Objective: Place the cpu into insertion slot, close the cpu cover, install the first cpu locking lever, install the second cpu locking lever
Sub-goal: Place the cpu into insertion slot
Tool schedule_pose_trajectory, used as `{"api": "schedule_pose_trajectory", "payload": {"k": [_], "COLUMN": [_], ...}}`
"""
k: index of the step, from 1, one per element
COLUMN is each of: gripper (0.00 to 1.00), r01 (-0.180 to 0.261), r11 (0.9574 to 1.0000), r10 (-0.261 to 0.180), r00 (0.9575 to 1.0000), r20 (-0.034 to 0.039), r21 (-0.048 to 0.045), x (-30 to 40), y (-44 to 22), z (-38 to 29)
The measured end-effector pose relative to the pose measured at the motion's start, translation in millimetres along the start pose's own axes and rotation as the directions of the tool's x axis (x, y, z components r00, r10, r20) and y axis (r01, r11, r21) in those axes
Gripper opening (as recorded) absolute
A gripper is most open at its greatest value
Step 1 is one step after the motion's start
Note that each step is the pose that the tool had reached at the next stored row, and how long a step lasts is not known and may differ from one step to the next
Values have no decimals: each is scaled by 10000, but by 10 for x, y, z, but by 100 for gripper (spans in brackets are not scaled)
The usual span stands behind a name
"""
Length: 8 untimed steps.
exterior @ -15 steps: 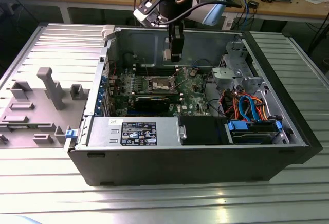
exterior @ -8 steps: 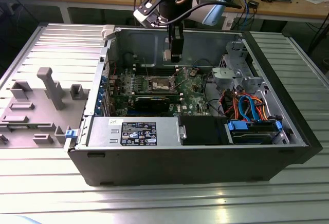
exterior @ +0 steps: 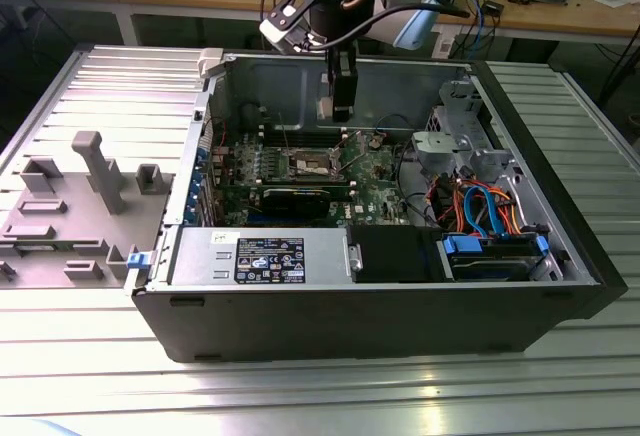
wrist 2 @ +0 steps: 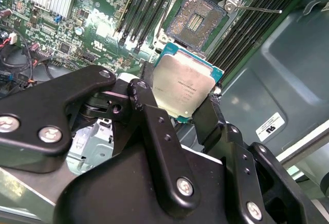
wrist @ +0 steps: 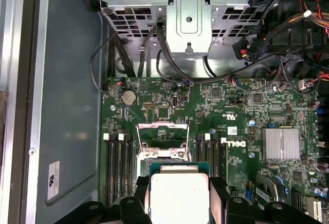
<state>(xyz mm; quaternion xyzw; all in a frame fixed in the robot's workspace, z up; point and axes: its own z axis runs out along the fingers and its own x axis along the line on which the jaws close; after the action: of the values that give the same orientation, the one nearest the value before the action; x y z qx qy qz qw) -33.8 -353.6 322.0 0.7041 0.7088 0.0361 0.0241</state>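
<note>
The cpu, judged light, stiff and fragile underneath, is gripped by two opposite edges in the clenched claw and held in the air, apart from the uncovered slot.

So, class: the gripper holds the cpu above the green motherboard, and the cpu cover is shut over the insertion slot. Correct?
No. The cpu cover stands open, as the first wrist view shows; the second wrist view shows the insertion slot with its contacts bare. The gripper does hold the cpu above the motherboard.
</note>
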Motion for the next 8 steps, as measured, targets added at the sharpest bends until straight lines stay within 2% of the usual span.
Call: {"api": "schedule_pose_trajectory", "payload": {"k": [8], "gripper": [55], "r01": [-100], "r11": [9999], "r10": [100], "r00": [9999], "r20": [12], "r21": [3], "x": [-1], "y": [-10], "z": [54]}}
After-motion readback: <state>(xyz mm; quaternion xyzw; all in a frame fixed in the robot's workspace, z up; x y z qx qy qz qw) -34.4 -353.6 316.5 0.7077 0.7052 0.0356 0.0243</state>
